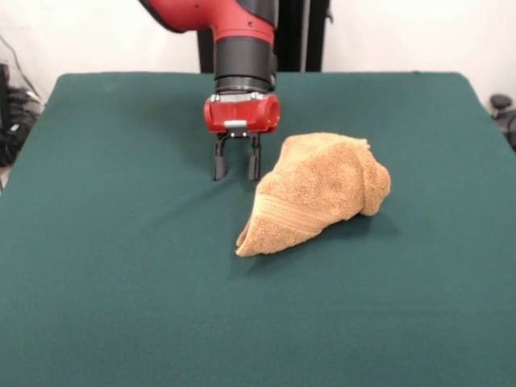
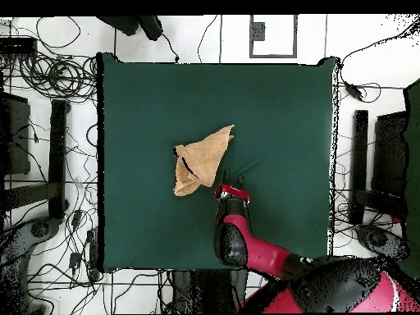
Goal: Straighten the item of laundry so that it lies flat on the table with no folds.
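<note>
The item of laundry (image 1: 318,189) is a tan-orange terry towel, bunched and folded into a rough wedge on the green table (image 1: 121,266). One pointed corner reaches toward the front, with a woven stripe band near it. From overhead the towel (image 2: 201,158) lies near the table's (image 2: 279,107) middle. My gripper (image 1: 236,167) hangs just left of the towel in the front view, fingers pointing down, open, with nothing between them and tips close to the cloth. In the overhead view the gripper (image 2: 233,180) sits right beside the towel's lower right edge.
Green felt stretches wide on every side of the towel. Cables and stands (image 2: 49,131) crowd the floor beyond the table's edges. The red arm (image 2: 246,242) crosses the table's edge nearest the robot base.
</note>
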Controlling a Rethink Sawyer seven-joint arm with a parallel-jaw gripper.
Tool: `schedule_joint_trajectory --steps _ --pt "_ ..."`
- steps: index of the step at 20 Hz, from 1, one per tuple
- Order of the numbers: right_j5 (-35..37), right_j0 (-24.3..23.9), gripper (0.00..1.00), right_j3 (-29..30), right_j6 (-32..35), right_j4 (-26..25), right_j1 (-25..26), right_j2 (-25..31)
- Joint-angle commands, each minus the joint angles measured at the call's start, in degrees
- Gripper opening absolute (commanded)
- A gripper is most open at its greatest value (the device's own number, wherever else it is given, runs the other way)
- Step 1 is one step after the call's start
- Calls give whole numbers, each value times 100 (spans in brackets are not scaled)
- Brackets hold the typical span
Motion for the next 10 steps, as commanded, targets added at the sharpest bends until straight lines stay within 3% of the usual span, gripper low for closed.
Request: schedule_joint_trajectory --steps 1,10 --pt "1013 349 100 -235 2281 -192 1266 1670" --pt "905 205 100 -294 2194 -339 1506 1835"
